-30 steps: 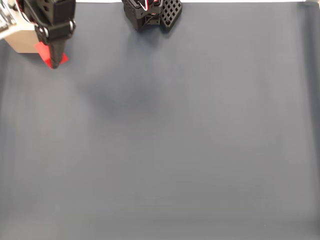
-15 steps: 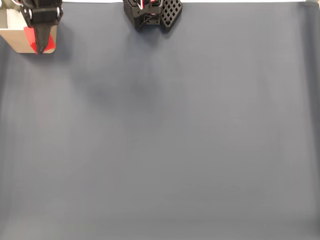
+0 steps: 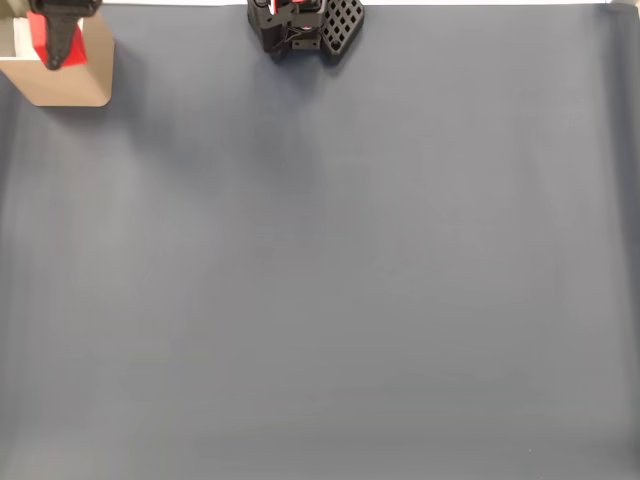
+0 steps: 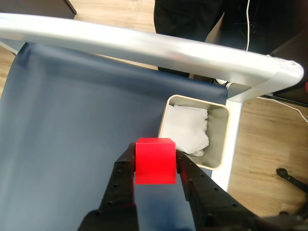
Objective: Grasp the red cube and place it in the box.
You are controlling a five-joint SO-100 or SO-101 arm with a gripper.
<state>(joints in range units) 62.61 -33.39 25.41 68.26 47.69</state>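
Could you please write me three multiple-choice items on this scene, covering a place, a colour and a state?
1. Where is the box in the fixed view?
A. top left corner
B. centre
C. bottom right

2. What colour is the cube?
A. blue
B. red
C. green

3. What is the pincer doing?
A. hanging open with nothing in it
B. resting shut on the cloth
C. clamped on the cube

Answers: 1 A, the box sits at the top left edge of the dark cloth. 2 B, its faces are bright red. 3 C, in the wrist view both fingers press the cube's sides.
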